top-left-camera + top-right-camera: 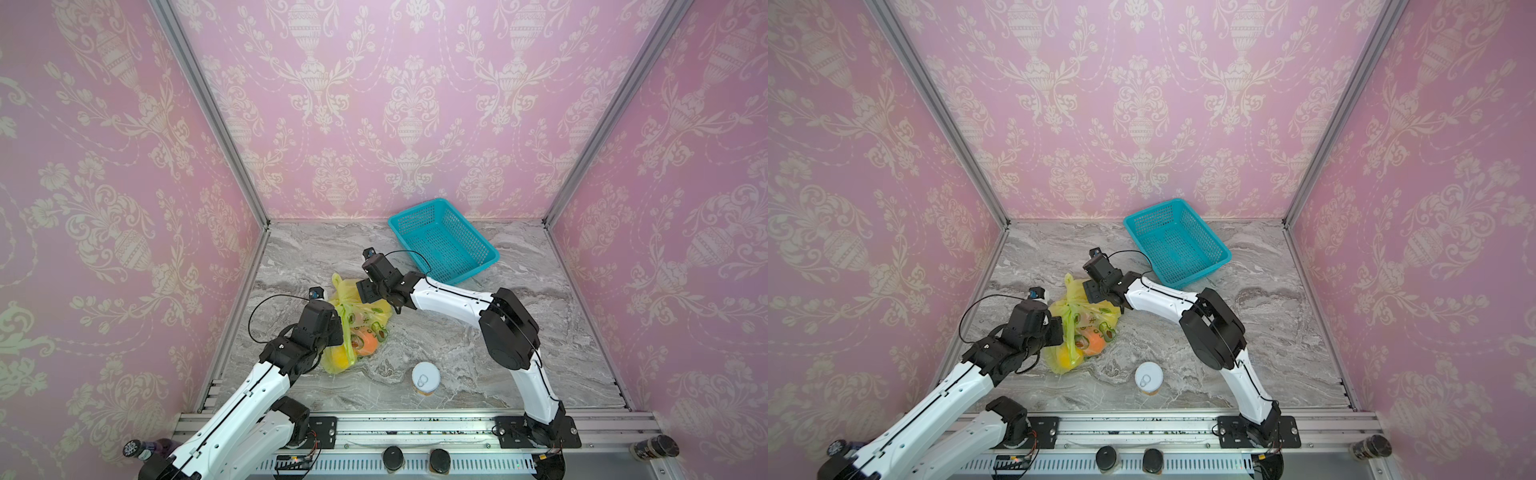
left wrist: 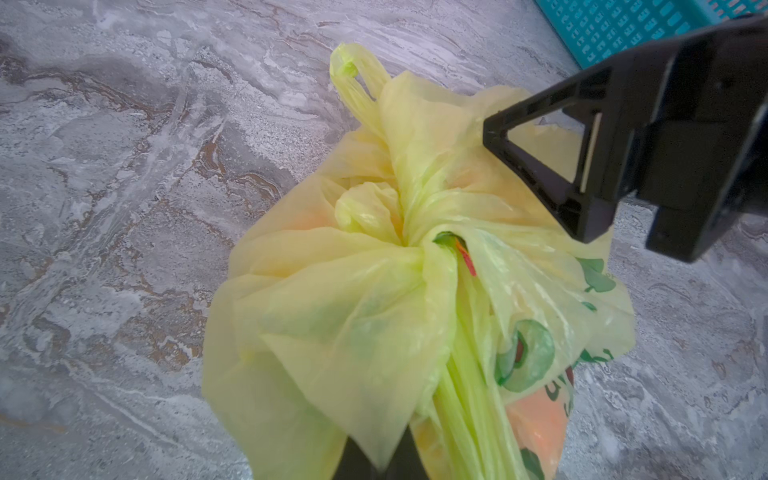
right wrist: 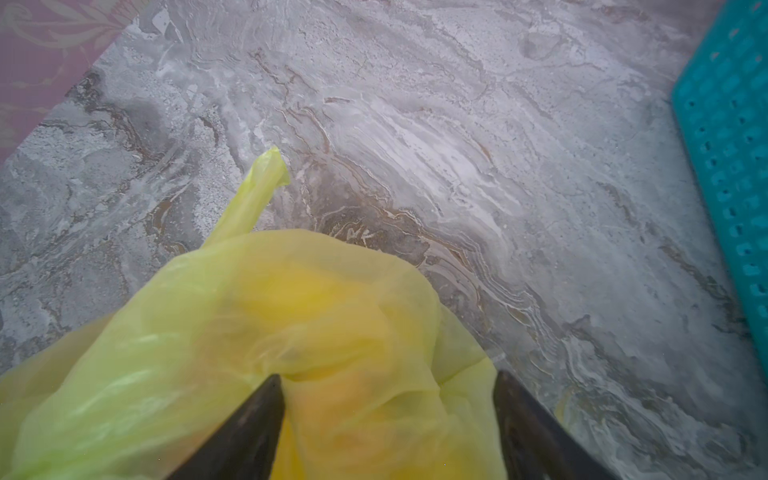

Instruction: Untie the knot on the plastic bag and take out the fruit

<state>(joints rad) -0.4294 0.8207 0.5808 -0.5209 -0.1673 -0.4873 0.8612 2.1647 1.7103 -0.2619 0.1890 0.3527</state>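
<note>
Clock face read from a top view, 12 at the back wall. The plastic bag (image 1: 368, 318) lies closed on the table (image 1: 457, 332), about 8 o'clock of centre, with the fruit (image 1: 368, 343) still inside: an orange piece and a yellow one show through the film. The knot (image 2: 399, 224) sits on top of the bag. One loose tail points to 12, and a pleated handle strip runs from the knot toward 6, so the tie's long axis is roughly 12–6. The left gripper (image 2: 378, 461) is clenched on a fold of bag film at the 9 o'clock side, with the knot at about 12 to 1 from it. The right gripper (image 3: 386, 395) stands with jaws apart over a bulge of film at the bag's 1 o'clock shoulder, gripping nothing. The knot lies toward 7–8 o'clock from it, close by. Judgement: the right arm is the free one and near enough. It would have to come in toward 7–8 and close on the tail or the knot while the left anchors the bag.
</note>
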